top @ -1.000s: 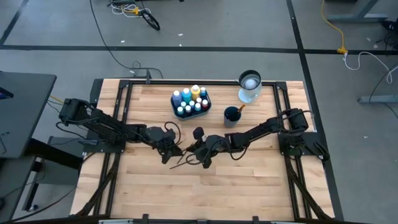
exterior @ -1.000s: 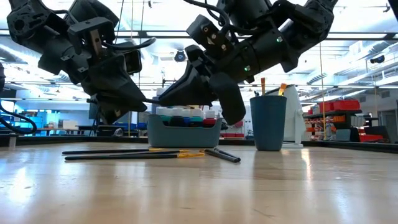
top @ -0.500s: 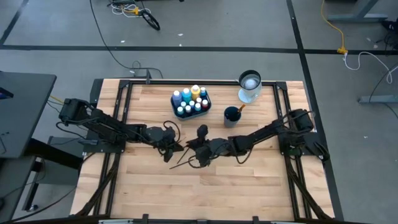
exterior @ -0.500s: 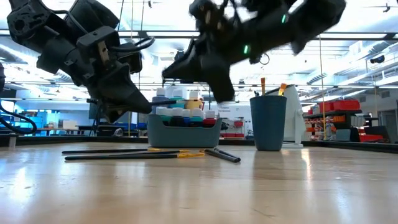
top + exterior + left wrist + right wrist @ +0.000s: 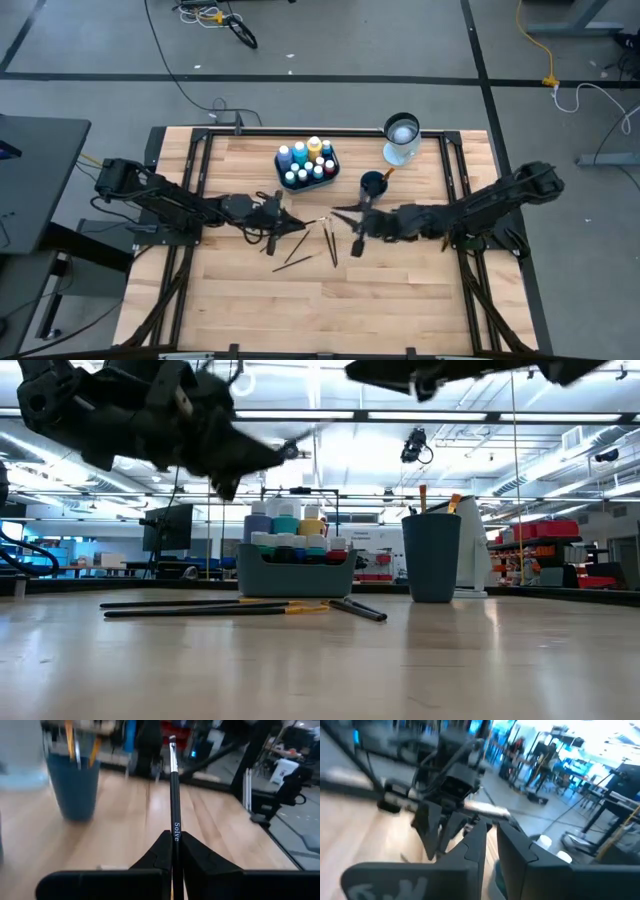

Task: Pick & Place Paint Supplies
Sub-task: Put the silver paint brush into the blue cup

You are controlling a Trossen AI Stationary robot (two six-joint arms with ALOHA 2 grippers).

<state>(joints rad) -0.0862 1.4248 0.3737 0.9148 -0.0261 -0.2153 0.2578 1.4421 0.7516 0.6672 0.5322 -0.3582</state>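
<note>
My left gripper (image 5: 172,862) clamps a black brush (image 5: 173,795), lifted mid-table. Right gripper (image 5: 347,214): fingers parted, nothing held, near the dark blue cup (image 5: 373,184).

L gripper (image 5: 174,851) at the bottom of the view, fingers (image 5: 156,855) pressed tight w/ a thin black brush (image 5: 173,795) pinched between them. Brush runs straight out fwd from the fingertips; white lettering "Solve" on the handle just past the grip, metal ferrule + small pale tip at the far end. It's lifted off the desk (image 5: 125,825), light wood planks below. Dark blue cup (image 5: 74,782) stands on the desk off to one side of the brush, well apart from it, w/ two orange-handled sticks (image 5: 70,740) poking up out of it. Beyond the desk edge: dark frame posts (image 5: 255,765), blurred room clutter, can't tell more.
</note>
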